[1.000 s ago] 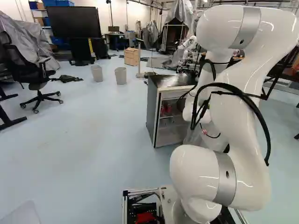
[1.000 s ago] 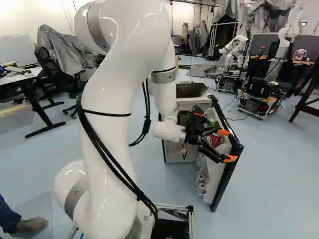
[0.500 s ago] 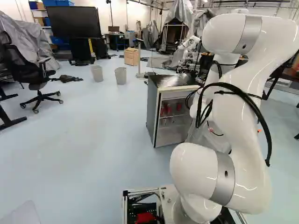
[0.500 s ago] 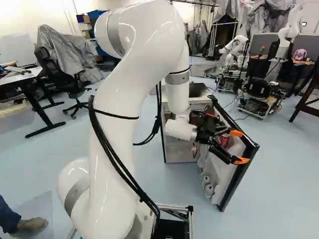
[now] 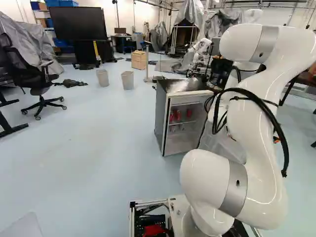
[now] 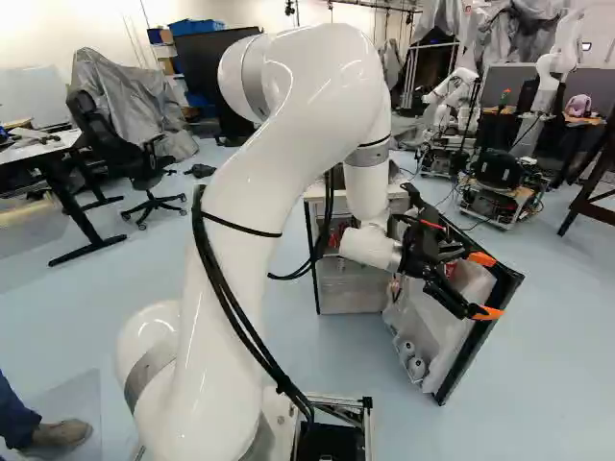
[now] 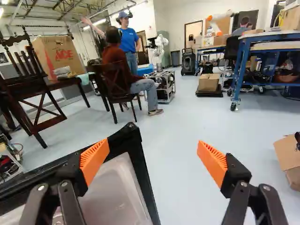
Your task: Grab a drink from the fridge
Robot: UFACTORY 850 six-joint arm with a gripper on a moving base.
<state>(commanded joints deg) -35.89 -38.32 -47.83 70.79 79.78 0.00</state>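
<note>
"Where are the red cans (image 5: pixel 178 116)?"
"Inside the fridge (image 5: pixel 161 113), with another can (image 6: pixel 450 270), partly hidden, in its open door (image 6: pixel 480 341)."
"And the end effector (image 6: pixel 486 286)?"
"Fingers wide apart, gripping nothing, by the door's upper edge."

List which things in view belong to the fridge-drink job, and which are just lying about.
Job:
- end effector, open
- fridge
- fridge door, ajar
- red cans inside

Lying about:
- office chair
- bins
- dark screen
- wooden box

"ACE" on large cardboard box (image 7: pixel 61 55)
</note>
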